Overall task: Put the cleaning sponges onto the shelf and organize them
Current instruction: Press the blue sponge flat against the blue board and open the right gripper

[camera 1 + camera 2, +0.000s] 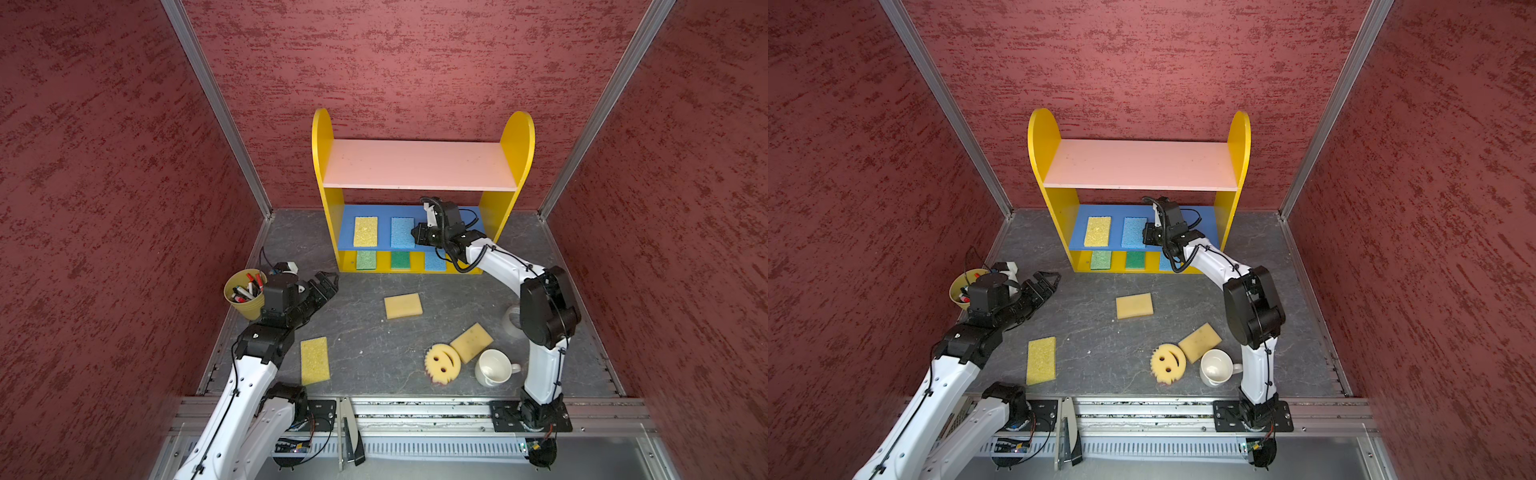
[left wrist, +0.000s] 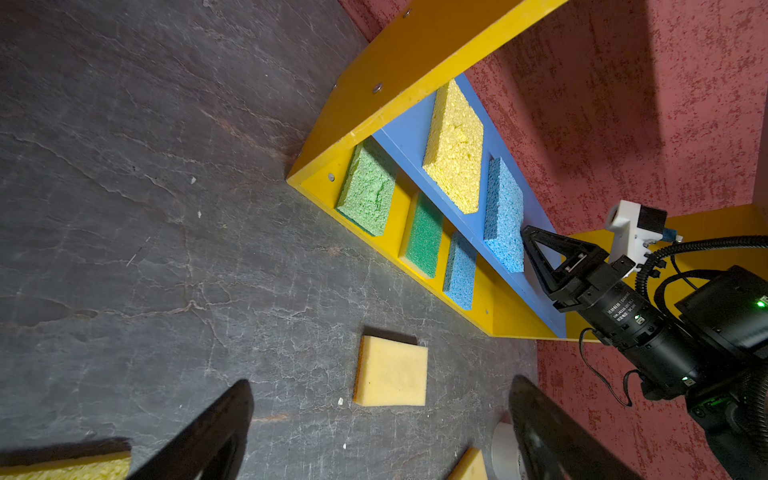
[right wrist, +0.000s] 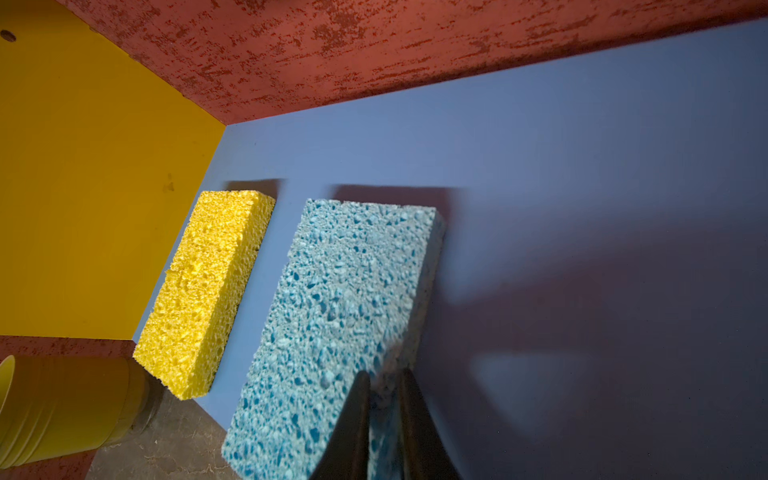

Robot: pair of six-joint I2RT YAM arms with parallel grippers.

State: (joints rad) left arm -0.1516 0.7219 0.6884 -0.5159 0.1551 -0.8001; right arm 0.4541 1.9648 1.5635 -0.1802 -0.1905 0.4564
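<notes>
Right gripper (image 3: 384, 374): fingers drawn almost together with a thin gap, tips at the middle of the blue sponge's right edge. A grasp cannot be confirmed.

Left gripper (image 1: 326, 283): jaws spread wide, nothing between them, left of centre in both top views.

Shelf (image 1: 322, 166): upper centre.
- Middle board (image 1: 345, 232): yellow sponge (image 1: 365, 231) lies left of the blue sponge, apart.
- Base row: light green sponge (image 1: 366, 260), dark green sponge (image 1: 400, 260), second blue sponge (image 1: 434, 262).

Table (image 1: 365, 332):
- Marker cup (image 1: 244, 297), left edge.
- Mug (image 1: 494, 368), lower right.
- Coarse yellow sponge (image 1: 315, 360), lower left.
- Tan sponge (image 1: 403, 306), centre.
- Second tan sponge (image 1: 471, 342), touching the smiley sponge (image 1: 443, 363).
</notes>
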